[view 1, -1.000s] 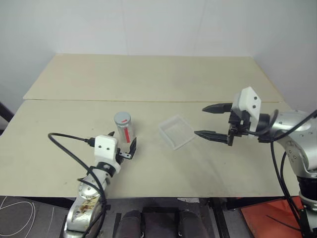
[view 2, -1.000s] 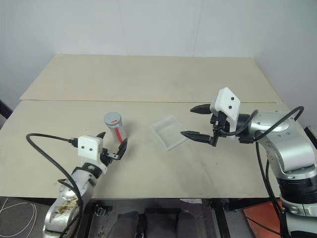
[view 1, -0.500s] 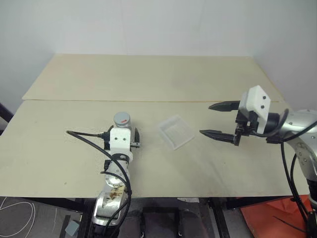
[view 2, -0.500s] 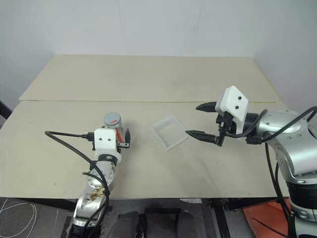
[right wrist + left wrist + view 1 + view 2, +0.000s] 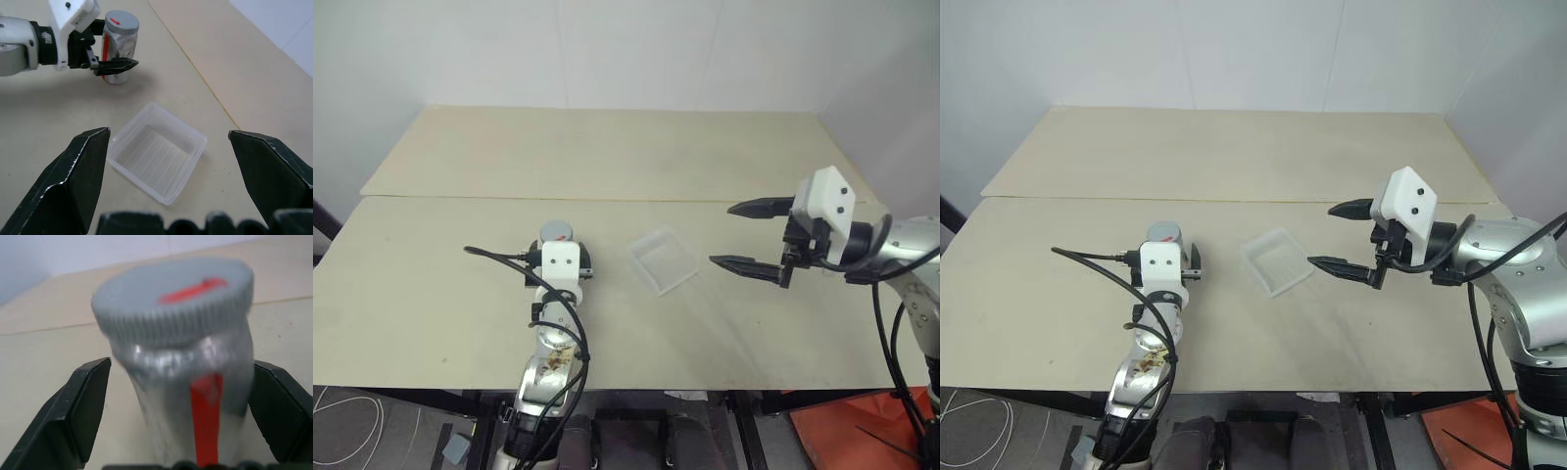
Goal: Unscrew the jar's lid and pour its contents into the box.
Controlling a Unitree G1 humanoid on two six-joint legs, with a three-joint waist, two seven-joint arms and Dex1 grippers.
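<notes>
left wrist view: my left gripper (image 5: 178, 396), jaws spread, straddles the upright jar (image 5: 195, 382) on the table (image 5: 460, 294); lid (image 5: 173, 296) on. i'd close low on the body, leaving the lid free. right gripper (image 5: 751, 235) waits open beside the box (image 5: 663, 259).
</notes>
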